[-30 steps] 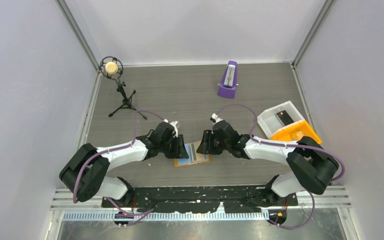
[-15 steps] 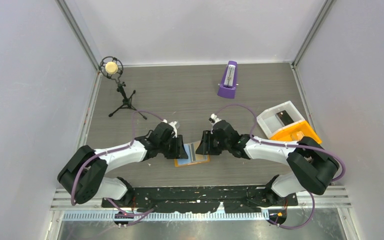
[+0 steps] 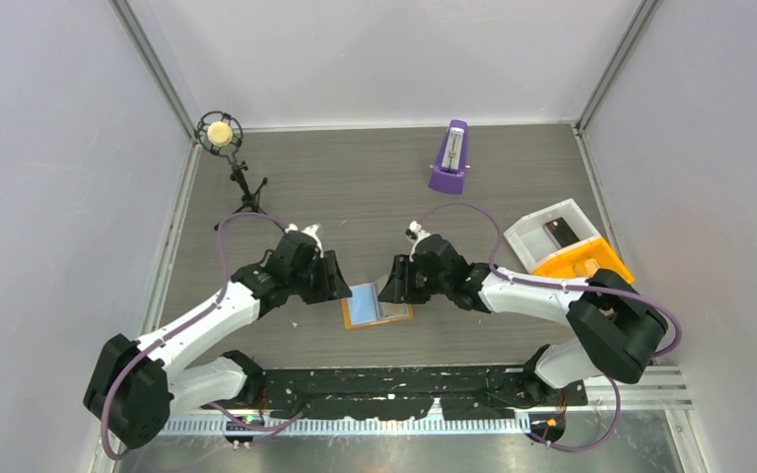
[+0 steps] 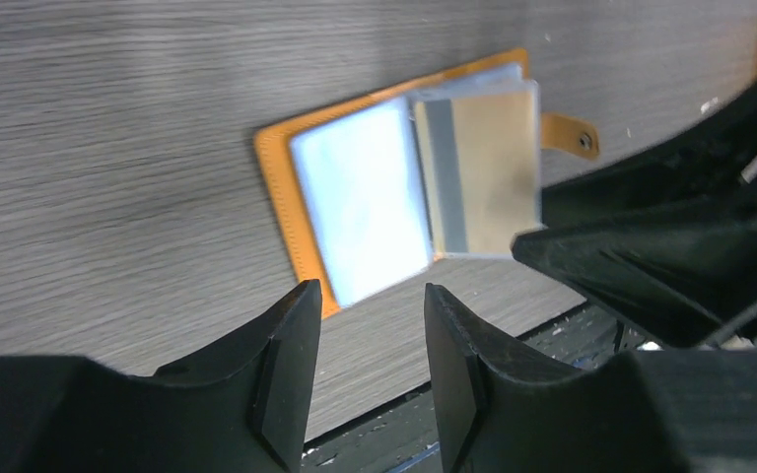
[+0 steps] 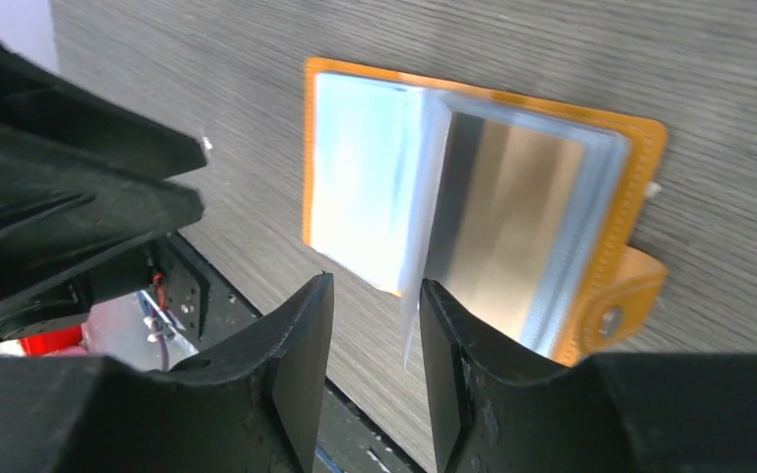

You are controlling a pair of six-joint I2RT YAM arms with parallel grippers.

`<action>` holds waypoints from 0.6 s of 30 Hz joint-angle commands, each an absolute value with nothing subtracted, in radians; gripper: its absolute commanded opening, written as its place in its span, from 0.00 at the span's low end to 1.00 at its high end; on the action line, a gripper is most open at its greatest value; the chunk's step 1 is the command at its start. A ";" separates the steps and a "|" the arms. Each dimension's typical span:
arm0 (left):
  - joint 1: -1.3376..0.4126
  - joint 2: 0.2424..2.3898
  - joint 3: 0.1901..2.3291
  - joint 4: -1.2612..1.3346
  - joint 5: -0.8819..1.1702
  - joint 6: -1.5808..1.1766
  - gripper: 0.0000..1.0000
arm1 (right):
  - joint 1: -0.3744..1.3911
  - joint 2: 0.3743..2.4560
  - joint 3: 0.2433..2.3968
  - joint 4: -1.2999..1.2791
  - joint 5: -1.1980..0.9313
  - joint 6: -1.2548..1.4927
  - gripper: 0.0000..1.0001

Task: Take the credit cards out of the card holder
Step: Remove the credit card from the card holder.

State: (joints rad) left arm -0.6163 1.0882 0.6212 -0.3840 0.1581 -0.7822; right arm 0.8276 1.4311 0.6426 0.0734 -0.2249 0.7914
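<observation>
My left claw (image 4: 370, 296) hangs over the surface (image 3: 355, 187), jaws apart and empty. My right claw (image 5: 376, 288) is parted too, a clear sleeve edge showing in its gap. Between them the small orange folding card holder (image 3: 375, 322) lies spread open, long axis left to right. Its snap tab (image 5: 619, 296) points toward my right arm. A light blue card (image 4: 363, 202) and a grey-striped card (image 4: 481, 163) face up.

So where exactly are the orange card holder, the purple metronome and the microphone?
card holder (image 4: 278, 187): left wrist view, on its orange left border.
metronome (image 3: 450, 158): top external view, on its upright purple body.
microphone (image 3: 220, 132): top external view, on its round pale head.
</observation>
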 commanded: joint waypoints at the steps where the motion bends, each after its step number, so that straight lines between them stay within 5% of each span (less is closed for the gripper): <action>1: -0.539 1.060 0.634 -0.459 0.169 -0.770 0.45 | 0.869 1.445 0.734 0.112 -0.236 0.803 0.44; 18: -0.497 1.120 0.593 -0.327 0.330 -0.760 0.43 | 0.905 1.490 0.757 0.115 -0.206 0.818 0.44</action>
State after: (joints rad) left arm -0.4992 1.0958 0.5907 -0.3901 0.2764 -0.7776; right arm 0.9039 1.4990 0.7364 0.0872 -0.2214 0.8116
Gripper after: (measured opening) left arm 0.440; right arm 0.441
